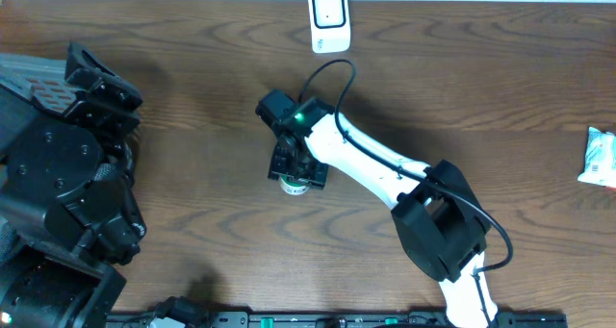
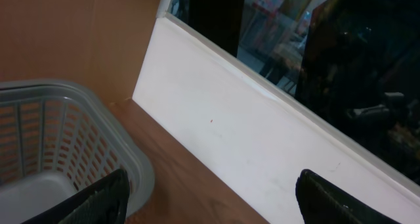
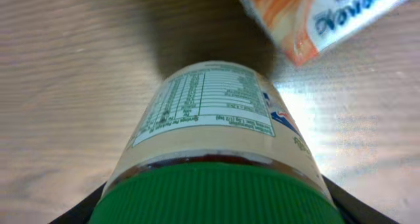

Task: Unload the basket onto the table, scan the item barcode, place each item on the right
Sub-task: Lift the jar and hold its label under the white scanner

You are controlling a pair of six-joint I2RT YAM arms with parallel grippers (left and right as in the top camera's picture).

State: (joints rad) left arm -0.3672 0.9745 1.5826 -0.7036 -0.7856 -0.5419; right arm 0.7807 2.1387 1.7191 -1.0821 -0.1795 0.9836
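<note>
The item is a jar [image 3: 210, 112] with a green ribbed lid [image 3: 216, 198] and a beige label of printed facts; no barcode shows on the side facing the camera. I hold it upright in mid-scene, and its green-and-white end [image 1: 293, 185] peeks out under my right gripper [image 1: 296, 169]. In the right wrist view my right gripper [image 3: 213, 211] has a black finger [image 3: 72, 214] pressed against each side of the lid. The white scanner [image 1: 329, 18] stands at the table's far edge. My left gripper [image 2: 210, 204] is open and empty at the far left.
An orange-and-white packet [image 3: 315, 14] lies just beyond the jar. Another packet [image 1: 599, 157] sits at the table's right edge. A grey plastic basket [image 2: 59, 132] stands under the left arm [image 1: 67, 174], beside a white wall ledge [image 2: 249, 132].
</note>
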